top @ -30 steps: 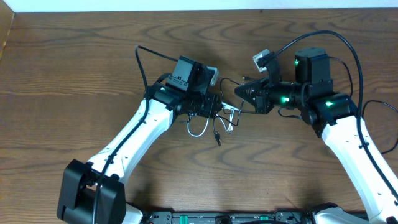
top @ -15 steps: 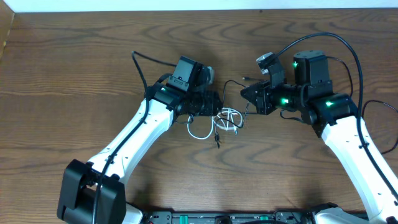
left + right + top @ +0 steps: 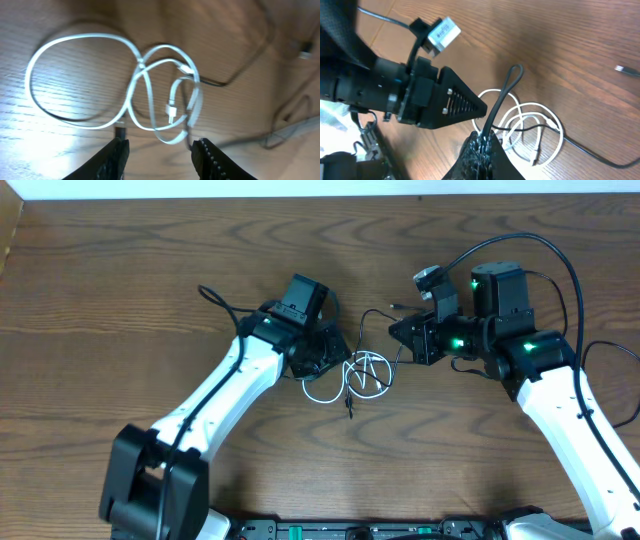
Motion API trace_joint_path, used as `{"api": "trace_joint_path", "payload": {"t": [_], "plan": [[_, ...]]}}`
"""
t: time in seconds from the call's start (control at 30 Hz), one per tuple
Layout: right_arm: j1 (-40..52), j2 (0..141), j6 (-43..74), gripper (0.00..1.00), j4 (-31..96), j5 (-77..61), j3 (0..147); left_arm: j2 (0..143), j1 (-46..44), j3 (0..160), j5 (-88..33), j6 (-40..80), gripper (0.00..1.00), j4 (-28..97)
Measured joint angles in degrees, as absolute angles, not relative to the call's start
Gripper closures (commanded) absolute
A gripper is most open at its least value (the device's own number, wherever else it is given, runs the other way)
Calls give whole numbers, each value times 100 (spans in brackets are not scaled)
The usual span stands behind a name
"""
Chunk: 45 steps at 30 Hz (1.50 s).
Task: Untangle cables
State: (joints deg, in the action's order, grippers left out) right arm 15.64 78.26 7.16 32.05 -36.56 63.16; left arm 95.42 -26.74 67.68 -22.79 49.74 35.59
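**Operator:** What do the jaws have hold of?

**Inspector:** Your right jaws are closed hard on a black cable (image 3: 492, 117). A narrow loop of it stands up out of the tips. Your left jaws stand part open, tips down over the bench (image 3: 120, 270), with nothing clamped. The lower bend of the white cable (image 3: 140, 64) lies on the wood, in the gap between the two fingers (image 3: 112, 157).

**Operator:** And the rest of the bundle?

**Inspector:** The white cable lies flat in loose, overlapping loops, between the two sets of jaws and just ahead of the left jaws. One white end plug (image 3: 171, 108) sits inside the loops. A dark strand passes through the white loops. Whether it is the cord your right jaws hold, I cannot tell. A black plug (image 3: 350, 409) lies on the near side of the loops, just beside one left finger in the wrist view. Farther out, a thin black cord runs behind the loops to a small plug (image 3: 397, 307), near the right jaws.
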Motion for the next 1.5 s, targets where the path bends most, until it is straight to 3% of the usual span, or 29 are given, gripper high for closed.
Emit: {"api": "trace_joint_path", "payload": {"t": [0.1, 0.33, 0.6, 0.67, 0.83, 1.13, 1.5], "plan": [[1564, 7826, 716, 99, 3212, -3579, 6316, 9813, -2674, 6768, -2220, 4998, 53, 3570], [1564, 7826, 716, 99, 3223, -3487, 6316, 10407, -2674, 6768, -2211, 4764, 42, 3553], [1564, 7826, 716, 99, 3229, -3468, 6316, 10763, -2847, 6768, -2261, 3870, 42, 3247], [1564, 7826, 716, 99, 3229, -3468, 6316, 10860, -2950, 6768, -2261, 3625, 51, 3166], [1562, 7826, 716, 99, 3232, -3437, 6316, 11089, -3116, 6770, -2069, 3280, 92, 3177], [961, 7800, 716, 99, 3343, -2759, 6316, 11078, -3079, 6866, -1251, 3124, 93, 3750], [-1776, 7664, 989, 99, 3350, -801, 6316, 11054, -2628, 6890, -556, 3120, 93, 4093]]}}
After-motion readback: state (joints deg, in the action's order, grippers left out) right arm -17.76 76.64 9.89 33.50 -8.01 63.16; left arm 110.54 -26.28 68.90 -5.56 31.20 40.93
